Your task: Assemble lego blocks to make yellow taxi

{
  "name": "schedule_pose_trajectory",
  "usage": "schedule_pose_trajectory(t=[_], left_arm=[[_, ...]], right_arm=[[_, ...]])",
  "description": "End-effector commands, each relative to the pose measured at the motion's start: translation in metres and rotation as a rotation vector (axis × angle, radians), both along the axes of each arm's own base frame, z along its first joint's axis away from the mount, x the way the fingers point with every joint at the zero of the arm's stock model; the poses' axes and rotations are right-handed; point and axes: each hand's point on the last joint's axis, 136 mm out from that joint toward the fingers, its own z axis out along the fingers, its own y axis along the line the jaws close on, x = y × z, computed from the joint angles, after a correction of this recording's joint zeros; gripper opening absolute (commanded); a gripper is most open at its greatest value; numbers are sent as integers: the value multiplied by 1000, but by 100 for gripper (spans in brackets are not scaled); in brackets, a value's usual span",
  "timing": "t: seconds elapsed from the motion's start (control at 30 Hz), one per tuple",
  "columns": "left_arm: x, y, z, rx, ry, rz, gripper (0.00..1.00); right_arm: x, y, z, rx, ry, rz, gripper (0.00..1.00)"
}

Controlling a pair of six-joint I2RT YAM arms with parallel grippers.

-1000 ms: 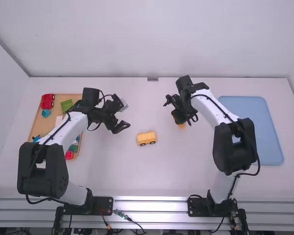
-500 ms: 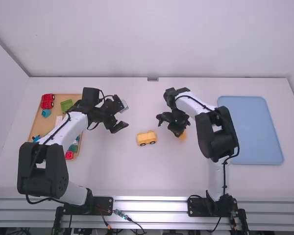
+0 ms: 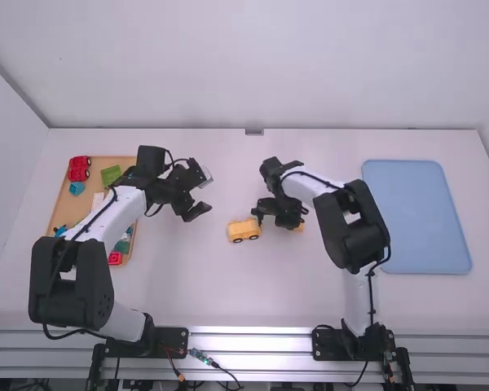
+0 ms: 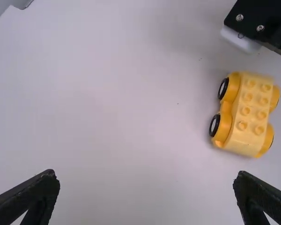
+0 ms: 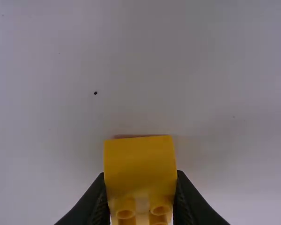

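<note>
High view: right hand [image 3: 292,221] grasps one yellow block [image 3: 300,228]; left hand [image 3: 209,194], released, near one wheeled base [image 3: 243,229].

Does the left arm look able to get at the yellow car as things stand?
Probably yes. The left gripper is open near the car. The right gripper, closed on a yellow block, sits close on the car's other side, not in between, so room looks tighter there.
</note>
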Motion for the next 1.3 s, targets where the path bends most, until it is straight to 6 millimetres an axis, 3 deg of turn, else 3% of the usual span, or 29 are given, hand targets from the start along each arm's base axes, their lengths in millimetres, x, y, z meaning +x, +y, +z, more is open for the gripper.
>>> schedule_pose_trajectory(t=[0.0, 0.1, 0.37, 0.43, 0.57, 1.13, 1.27], left_arm=[[2, 2, 8, 13, -17, 13, 99], [0, 2, 7, 12, -8, 12, 99], [0, 2, 7, 11, -7, 11, 99], [0, 1, 7, 10, -6, 12, 99], [1, 2, 8, -1, 1, 31, 99], [-5, 1, 4, 1, 32, 28, 99], [-17, -5, 2, 3, 37, -63, 99]], right_arm=[[-3, 7, -2, 72, 14, 5, 0], [2, 9, -2, 83, -36, -30, 0], [-13, 15, 3, 148, -90, 42, 0], [-24, 16, 14, 183, -83, 51, 0], [-26, 19, 24, 243, -93, 69, 0], [-27, 16, 17, 252, -101, 51, 0], [-28, 16, 17, 252, -95, 52, 0]])
